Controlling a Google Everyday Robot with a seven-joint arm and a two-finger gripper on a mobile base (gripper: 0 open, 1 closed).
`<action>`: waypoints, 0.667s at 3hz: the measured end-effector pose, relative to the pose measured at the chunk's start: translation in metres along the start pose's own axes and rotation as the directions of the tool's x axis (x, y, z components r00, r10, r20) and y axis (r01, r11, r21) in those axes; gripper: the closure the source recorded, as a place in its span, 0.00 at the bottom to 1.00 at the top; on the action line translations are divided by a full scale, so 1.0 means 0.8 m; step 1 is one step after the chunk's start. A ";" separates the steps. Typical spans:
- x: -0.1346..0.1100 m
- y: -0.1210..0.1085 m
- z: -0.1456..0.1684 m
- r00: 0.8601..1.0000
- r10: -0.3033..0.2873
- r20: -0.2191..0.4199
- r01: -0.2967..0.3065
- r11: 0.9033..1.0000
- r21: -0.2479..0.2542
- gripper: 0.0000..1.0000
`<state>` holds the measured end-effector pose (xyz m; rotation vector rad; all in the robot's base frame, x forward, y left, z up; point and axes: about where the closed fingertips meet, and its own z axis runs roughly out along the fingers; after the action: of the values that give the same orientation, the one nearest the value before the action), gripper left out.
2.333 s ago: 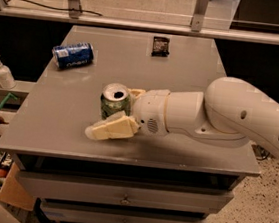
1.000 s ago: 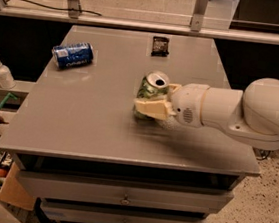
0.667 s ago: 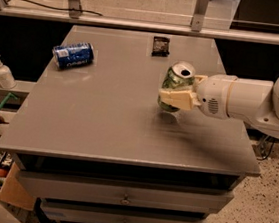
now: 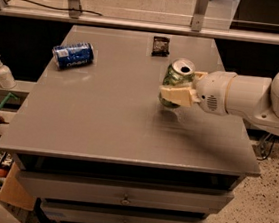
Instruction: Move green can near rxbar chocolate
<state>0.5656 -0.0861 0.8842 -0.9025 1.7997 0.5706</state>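
Note:
The green can [image 4: 176,78] is upright, its silver top with a dark opening facing up, held just above the grey table [image 4: 104,114] right of the middle. My gripper [image 4: 178,90] comes in from the right and is shut on the green can, one cream finger across its front. The rxbar chocolate [image 4: 160,45], a small flat dark wrapper, lies near the table's far edge, a short way behind and left of the can.
A blue can [image 4: 73,55] lies on its side at the far left of the table. A soap dispenser [image 4: 2,72] stands on a ledge to the left. Drawers [image 4: 124,200] sit under the tabletop. A railing runs behind the table.
My gripper has carried the green can from the table's front middle to the right and toward the far edge, closer to the rxbar chocolate. The blue can and wrapper have not moved.

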 end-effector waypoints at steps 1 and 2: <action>-0.007 -0.046 0.009 1.000 -0.018 -0.005 0.018 0.999 0.047 1.00; -0.015 -0.107 0.020 0.999 -0.030 -0.032 0.033 0.995 0.094 1.00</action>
<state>0.6455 -0.1228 0.8913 -0.8775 1.8209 0.4503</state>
